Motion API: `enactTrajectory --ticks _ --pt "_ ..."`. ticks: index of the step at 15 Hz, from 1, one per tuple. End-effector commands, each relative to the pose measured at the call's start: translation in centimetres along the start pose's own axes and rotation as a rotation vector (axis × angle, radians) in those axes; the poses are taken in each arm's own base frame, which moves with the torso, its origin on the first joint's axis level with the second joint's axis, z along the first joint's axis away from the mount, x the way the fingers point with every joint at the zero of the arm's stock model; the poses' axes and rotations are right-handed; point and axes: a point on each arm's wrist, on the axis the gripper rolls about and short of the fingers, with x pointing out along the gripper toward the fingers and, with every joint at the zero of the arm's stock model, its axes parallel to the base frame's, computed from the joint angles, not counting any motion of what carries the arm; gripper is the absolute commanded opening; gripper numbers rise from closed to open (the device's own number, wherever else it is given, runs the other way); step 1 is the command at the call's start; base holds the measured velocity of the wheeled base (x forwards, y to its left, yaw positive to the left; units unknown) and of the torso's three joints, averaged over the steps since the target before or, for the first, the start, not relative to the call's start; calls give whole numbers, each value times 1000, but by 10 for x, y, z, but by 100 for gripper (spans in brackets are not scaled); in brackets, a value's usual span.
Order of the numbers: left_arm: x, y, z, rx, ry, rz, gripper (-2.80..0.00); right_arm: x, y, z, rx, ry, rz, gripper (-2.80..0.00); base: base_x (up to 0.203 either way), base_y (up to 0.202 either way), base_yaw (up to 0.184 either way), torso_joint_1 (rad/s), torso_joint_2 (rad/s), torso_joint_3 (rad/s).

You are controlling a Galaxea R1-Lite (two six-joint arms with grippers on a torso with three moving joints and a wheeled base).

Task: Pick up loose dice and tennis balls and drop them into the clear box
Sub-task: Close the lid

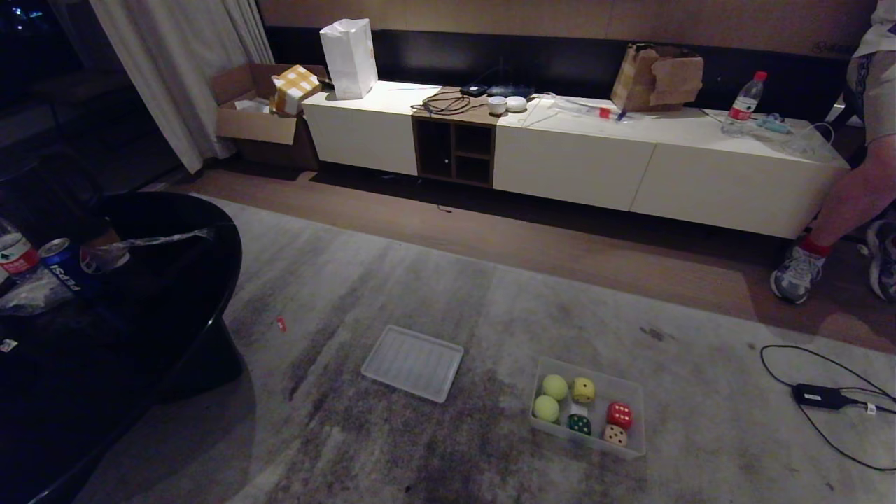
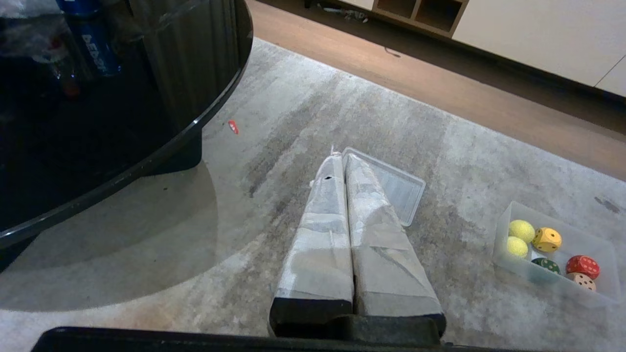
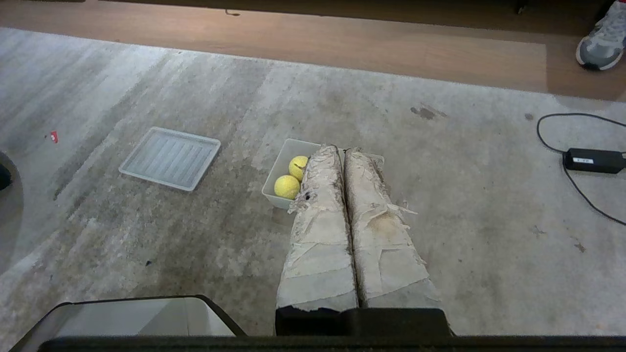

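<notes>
The clear box [image 1: 633, 392] stands on the grey carpet, low and right of centre in the head view. Inside it lie two tennis balls [image 1: 554, 386] [image 1: 547, 408] and the dice: yellow [image 1: 583, 390], green [image 1: 579, 423], red [image 1: 619, 415] and tan [image 1: 615, 435]. No arm shows in the head view. My left gripper [image 2: 342, 156] is shut and empty, high above the carpet, with the box [image 2: 503, 234] off to its side. My right gripper [image 3: 341, 149] is shut and empty too, hanging over the box [image 3: 281, 161]. It hides the dice, so only the tennis balls [image 3: 287, 186] show.
A flat ribbed lid [image 1: 413, 362] lies left of the box. A black round table [image 1: 175, 280] with a cola can [image 1: 63, 264] fills the left. A power adapter [image 1: 819, 396] with its cable lies at the right. A person's shoe [image 1: 794, 274] stands by the long low cabinet [image 1: 574, 154].
</notes>
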Motion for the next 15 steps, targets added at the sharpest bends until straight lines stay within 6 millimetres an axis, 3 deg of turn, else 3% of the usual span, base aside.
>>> enactTrajectory --ticks 1,6,9,15 --pt "0 0 0 0 3 -1 -280 0 0 0 0 2 0 -280 0 0 0 4 5 54" --pt "0 0 0 3 4 0 -280 0 0 0 -1 4 0 -280 0 0 0 0 0 13" --pt "0 0 0 2 4 1 -280 0 0 0 -1 3 0 -280 0 0 0 26 -216 -200" --pt "0 0 0 0 3 3 -280 0 0 0 -1 3 0 -280 0 -8 144 104 -308 -204"
